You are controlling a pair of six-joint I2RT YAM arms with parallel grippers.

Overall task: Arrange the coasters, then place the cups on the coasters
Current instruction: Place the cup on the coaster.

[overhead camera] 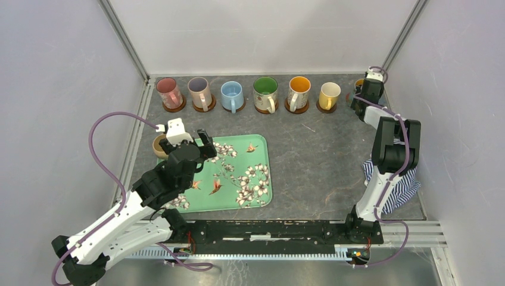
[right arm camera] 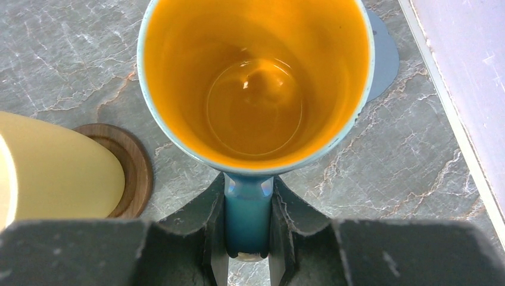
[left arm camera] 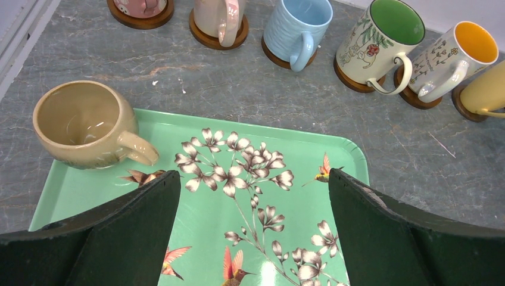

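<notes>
The right gripper (right arm camera: pixel 248 199) was clamped tight on the handle of the blue cup (right arm camera: pixel 256 89) with the orange inside, well beyond the far-right corner of the green floral tray (overhead camera: pixel 262 156), at the right end of the row. A blue-grey coaster (right arm camera: pixel 386 56) peeked out from behind that cup's rim, but whether the cup sat on it or hung above it could not be told. Just beside it, on the side nearer the tray, stood the yellow cup (overhead camera: pixel 329 94) on a brown coaster (right arm camera: pixel 136 170). Beyond the tray's far edge the line ran on: the orange-lined cup (overhead camera: pixel 299 92), the green cup (overhead camera: pixel 265 92), the light blue cup (overhead camera: pixel 231 95), the lilac cup (overhead camera: pixel 199 92) and the pink cup (overhead camera: pixel 170 92). That made 6 cups with the yellow one, each upright on its own brown disc. Over the tray hovered the left gripper (left arm camera: pixel 253 179), jaws spread wide and gripping nothing. On the tray's far-left corner sat the tan cup (left arm camera: pixel 83 122), upright, with its handle pointing toward the tray's middle. To the right of the tray a striped cloth (overhead camera: pixel 405 190) lay on the grey table (overhead camera: pixel 321 161), under the right arm.
</notes>
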